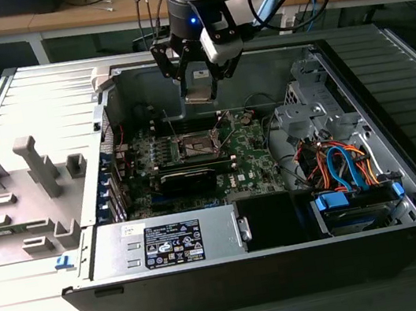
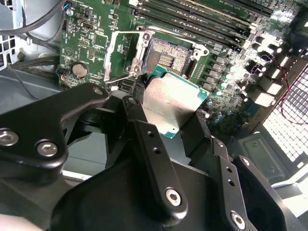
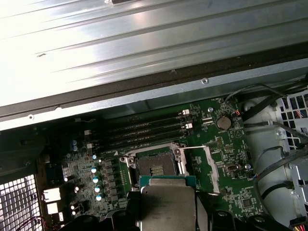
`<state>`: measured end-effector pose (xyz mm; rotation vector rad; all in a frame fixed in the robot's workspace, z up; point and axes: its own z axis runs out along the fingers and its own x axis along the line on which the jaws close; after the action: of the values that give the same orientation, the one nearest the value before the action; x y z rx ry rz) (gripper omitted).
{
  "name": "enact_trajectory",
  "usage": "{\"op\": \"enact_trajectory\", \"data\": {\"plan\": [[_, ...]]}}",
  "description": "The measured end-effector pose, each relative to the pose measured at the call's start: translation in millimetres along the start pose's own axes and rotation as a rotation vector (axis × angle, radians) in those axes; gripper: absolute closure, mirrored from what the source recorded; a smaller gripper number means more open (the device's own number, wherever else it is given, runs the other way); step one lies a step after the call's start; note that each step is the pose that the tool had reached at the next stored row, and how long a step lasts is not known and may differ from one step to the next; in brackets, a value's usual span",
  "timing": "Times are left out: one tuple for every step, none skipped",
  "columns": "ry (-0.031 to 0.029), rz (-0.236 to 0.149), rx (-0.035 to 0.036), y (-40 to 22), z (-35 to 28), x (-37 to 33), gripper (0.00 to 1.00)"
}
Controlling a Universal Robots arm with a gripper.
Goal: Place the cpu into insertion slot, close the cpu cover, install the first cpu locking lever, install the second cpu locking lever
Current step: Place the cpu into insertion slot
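Note:
My gripper [image 1: 200, 83] hangs inside the open computer case, shut on the cpu [image 1: 200, 86], a flat square chip with a grey metal top. In both wrist views the cpu [image 2: 171, 103] [image 3: 166, 204] sits clamped between the black fingers [image 2: 137, 120], above the motherboard and just short of the insertion slot [image 2: 163, 57] [image 3: 154, 166]. The slot [image 1: 196, 143] is bare, its dark contact field showing. The cpu cover [image 2: 138, 55] [image 3: 212, 168] stands flipped open beside the slot, a thin silver frame.
Memory slots [image 3: 144, 130] run along one side of the socket. A long black block [image 1: 188, 179] lies in front of it. The power supply [image 1: 170, 241] and a drive bay with blue and orange cables [image 1: 346, 168] fill the case's near side. Grey fixtures [image 1: 34, 168] stand outside, at the exterior view's left.

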<state>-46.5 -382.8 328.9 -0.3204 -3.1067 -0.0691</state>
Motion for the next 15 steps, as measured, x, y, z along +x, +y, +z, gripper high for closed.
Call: {"op": "enact_trajectory", "data": {"plan": [[0.0,0.0,0.0,0.0,0.0,0.0,0.45],[-0.0001,0.0,0.0,0.0,0.1,0.0,0.45],[-0.0001,0.0,0.0,0.0,0.1,0.0,0.45],[-0.0001,0.0,0.0,0.0,0.1,0.0,0.45],[-0.0001,0.001,-0.0001,0.0,0.1,0.0,0.45],[-0.0001,0.002,-0.0001,0.0,0.1,0.0,0.45],[-0.0001,0.002,-0.0001,0.0,0.1,0.0,0.45],[-0.0002,0.003,-0.0001,0.0,0.1,0.0,0.45],[-0.0002,0.004,-0.0001,0.0,0.2,0.0,0.45],[-0.0003,0.006,-0.0002,0.0,0.3,0.0,0.45],[-0.0004,0.009,-0.0002,0.0,0.3,0.0,0.45],[-0.0005,0.011,-0.0002,0.0,0.3,0.0,0.45],[-0.0005,0.014,-0.0003,0.0,0.3,0.0,0.45],[-0.0007,0.016,-0.0004,0.0,0.4,0.0,0.45],[-0.0008,0.017,-0.0004,0.0,0.4,0.1,0.45]]}}
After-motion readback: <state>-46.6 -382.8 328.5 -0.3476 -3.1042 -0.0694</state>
